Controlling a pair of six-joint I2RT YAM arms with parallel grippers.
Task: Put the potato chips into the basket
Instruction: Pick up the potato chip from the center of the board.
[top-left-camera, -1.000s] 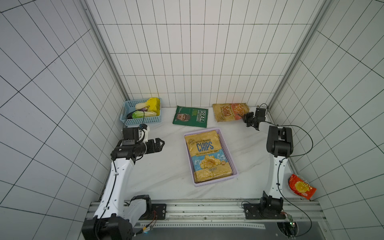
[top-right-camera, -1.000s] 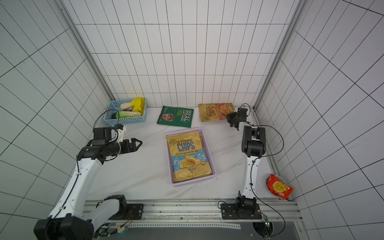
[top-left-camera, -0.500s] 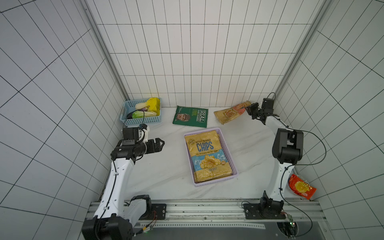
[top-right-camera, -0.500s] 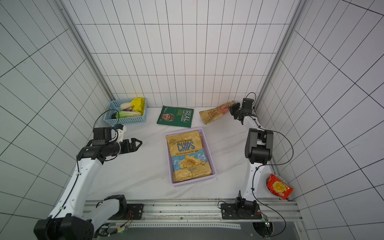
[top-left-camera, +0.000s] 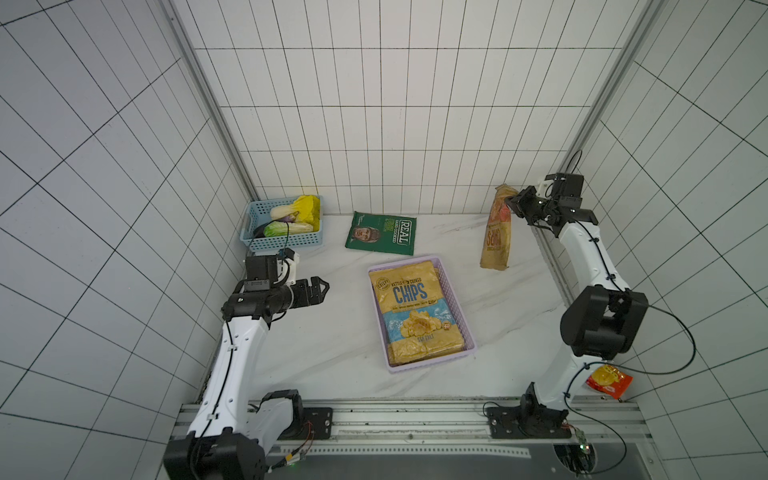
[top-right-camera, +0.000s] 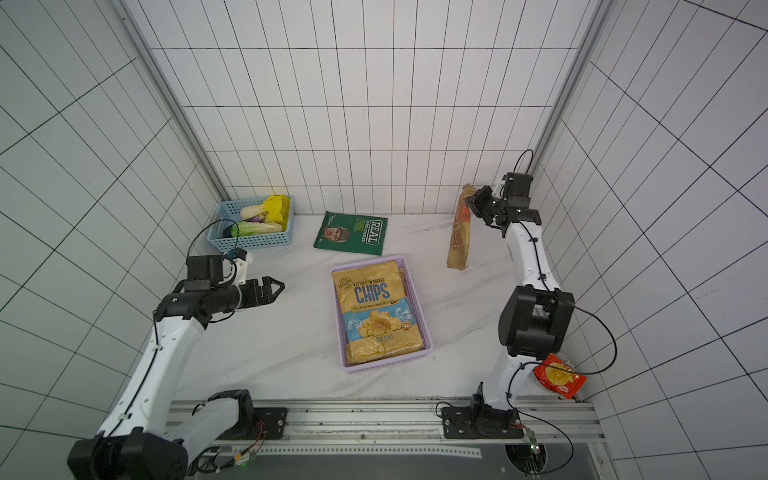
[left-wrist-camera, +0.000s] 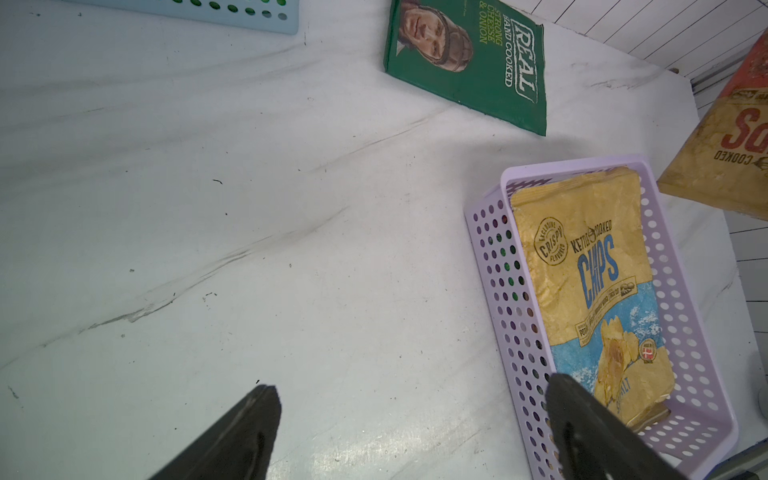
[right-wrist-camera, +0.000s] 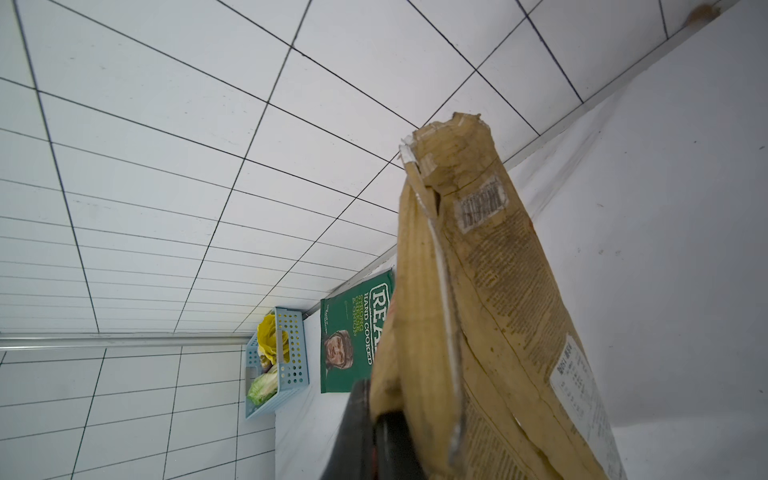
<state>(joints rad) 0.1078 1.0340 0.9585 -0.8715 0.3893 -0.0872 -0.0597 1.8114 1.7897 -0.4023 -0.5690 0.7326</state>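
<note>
Chip bag (top-left-camera: 496, 237) hangs long-axis down from the right jaws, clamped on its top, beyond the basket's (top-left-camera: 432, 363) far right corner; left jaws stand apart.

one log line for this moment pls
right hand: shut on tan bag, hanging | left hand: open, empty | lilac basket: CHIPS bag inside

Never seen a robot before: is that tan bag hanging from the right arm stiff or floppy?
Probably floppy: the tan bag hangs limp from the right end effector, pinched near its top, and creases lengthwise in the right wrist view. Likely light, since that small pinch seems to carry it. Held at one edge, it may swing or twist when moved.
</note>
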